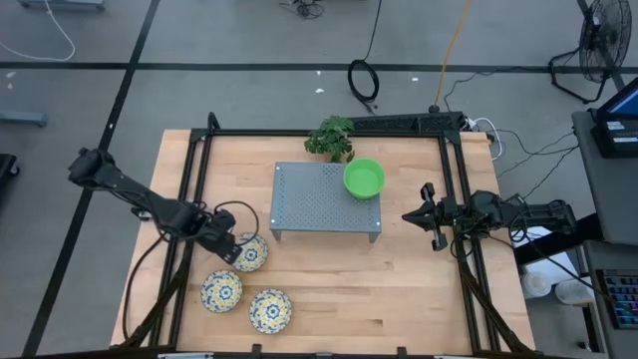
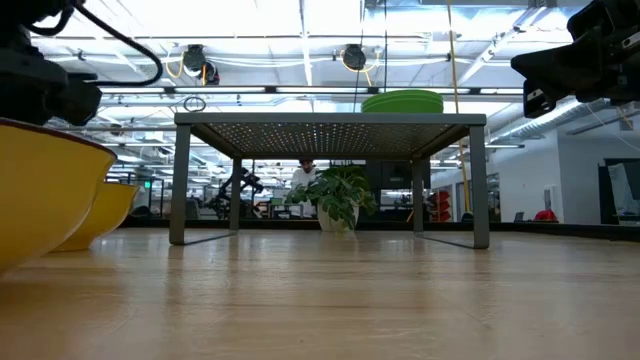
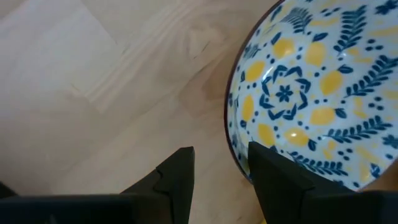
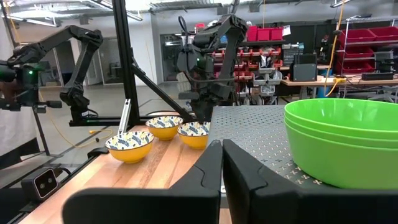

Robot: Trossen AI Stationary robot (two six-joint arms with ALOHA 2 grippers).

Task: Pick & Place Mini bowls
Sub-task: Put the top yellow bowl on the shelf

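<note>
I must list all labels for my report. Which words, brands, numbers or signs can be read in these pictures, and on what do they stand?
None can be read.
Stacked bright green bowls: no text.
Floral white-blue-yellow bowl: pattern only.
Red storage bins: too small to tell.

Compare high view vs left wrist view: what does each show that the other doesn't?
High view only: stacked green bowls on the perforated metal stand, the potted plant, two more floral bowls, and the shut right claw at the table's right edge.
Left wrist view only: one finger inside the bowl's rim, the other outside.
Both: the left claw at one floral bowl.
</note>
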